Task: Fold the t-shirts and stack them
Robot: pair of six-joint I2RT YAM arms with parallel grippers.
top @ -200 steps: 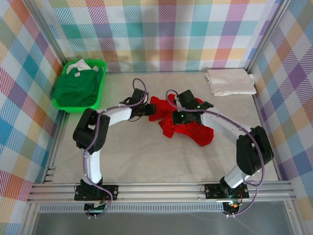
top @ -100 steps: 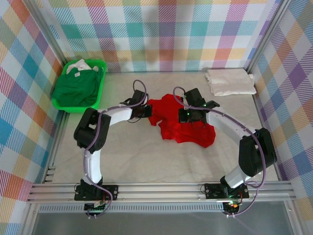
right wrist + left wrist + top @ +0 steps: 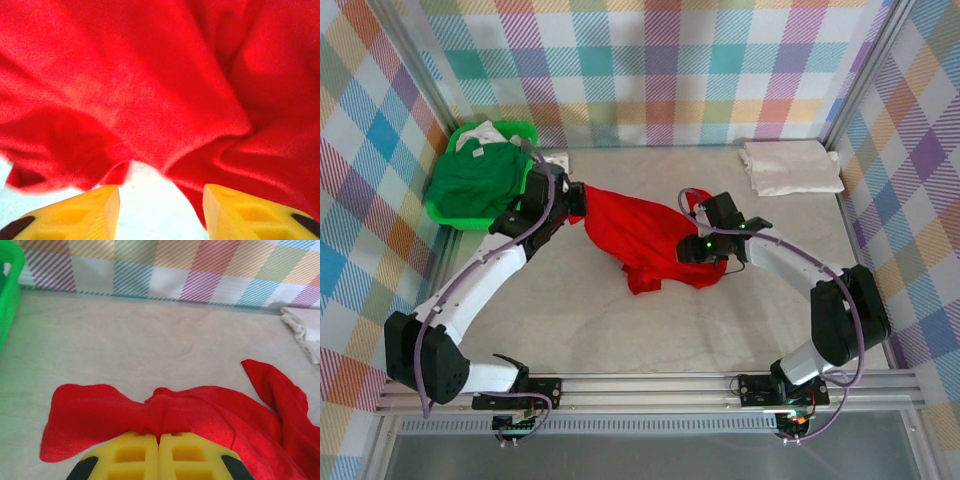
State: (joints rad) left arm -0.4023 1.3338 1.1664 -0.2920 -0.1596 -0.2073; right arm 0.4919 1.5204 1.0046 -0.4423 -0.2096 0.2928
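On the table: one tee folded, one in hand, one untouched

At the far right corner of the table (image 3: 620,320) we are finding the cream-white t-shirt (image 3: 790,167) lying as a flat folded packet. We are counting it as the finished item and the likely base of the stack.

At the middle, the red t-shirt (image 3: 640,235) is lying unfolded and creased, drawn out between the two arms. We are noting the left gripper (image 3: 159,440) pinching the shirt's left-hand edge, its pads pressed together and cloth bunching at the tips. The overhead view is placing this grip close beside the basket (image 3: 470,222). We are noting the right gripper (image 3: 160,210) standing with its fingers spread wide and holding nothing, the red cloth lying just ahead of them on the shirt's right side.

Inside the basket the dark green t-shirt (image 3: 475,180) is sitting crumpled, not yet taken out.

We are judging the task at roughly a third done. The red tee is being spread out, with flattening, folding and stacking outstanding, and the green tee is waiting for the full sequence.
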